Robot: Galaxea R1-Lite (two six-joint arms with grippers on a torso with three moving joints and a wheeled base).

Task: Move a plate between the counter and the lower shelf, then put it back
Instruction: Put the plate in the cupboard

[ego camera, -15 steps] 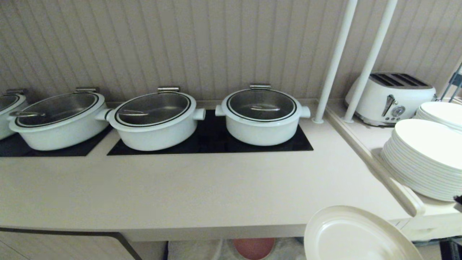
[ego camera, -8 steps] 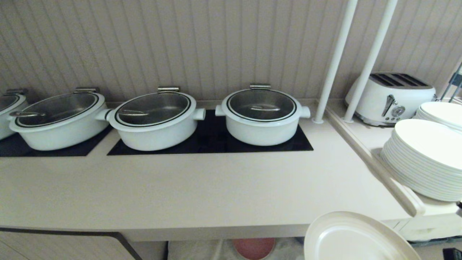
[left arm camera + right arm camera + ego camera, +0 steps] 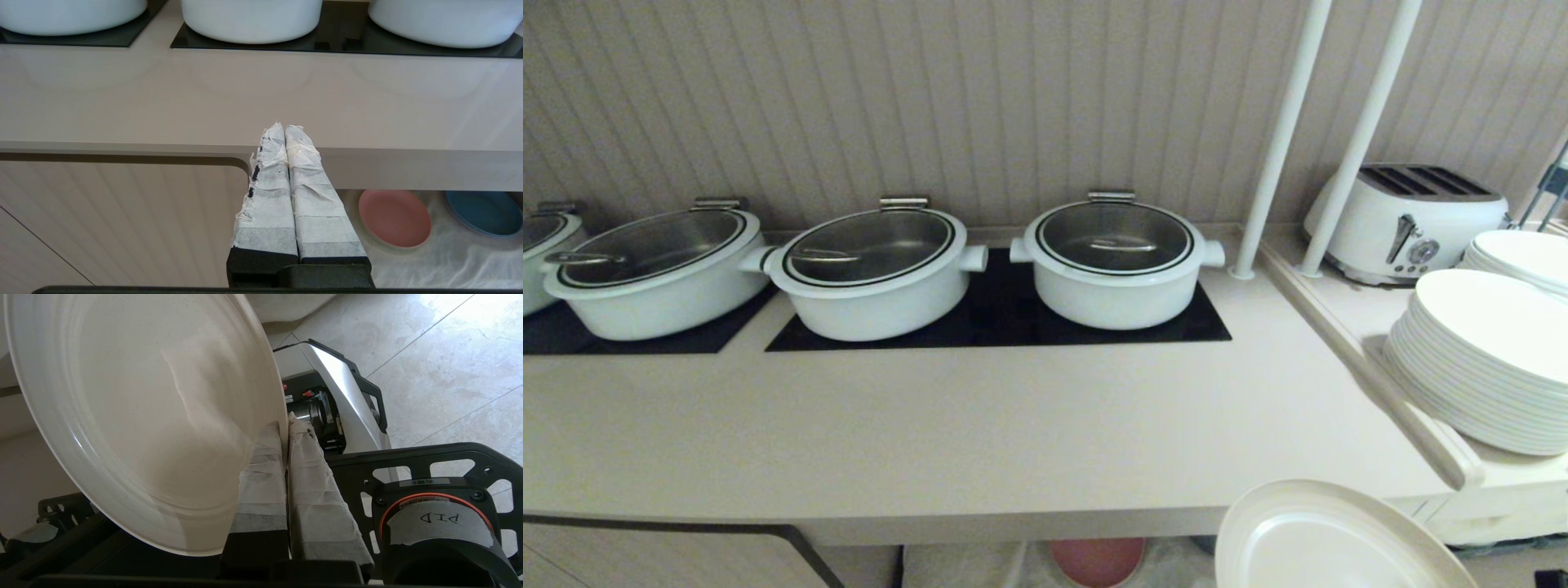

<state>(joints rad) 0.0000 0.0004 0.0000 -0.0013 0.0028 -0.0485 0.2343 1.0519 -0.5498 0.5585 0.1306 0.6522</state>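
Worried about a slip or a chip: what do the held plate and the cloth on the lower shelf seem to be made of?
The plate: probably ceramic or melamine; cream, sheen, faint rings, glossy glints on the rim. I cannot tell which. The cloth: thin whitish translucent fabric or plastic sheet; it lies wrinkled.

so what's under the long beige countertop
A recess floored with wrinkled whitish cloth, holding a pink plate and a blue plate. The countertop hides anything farther back.
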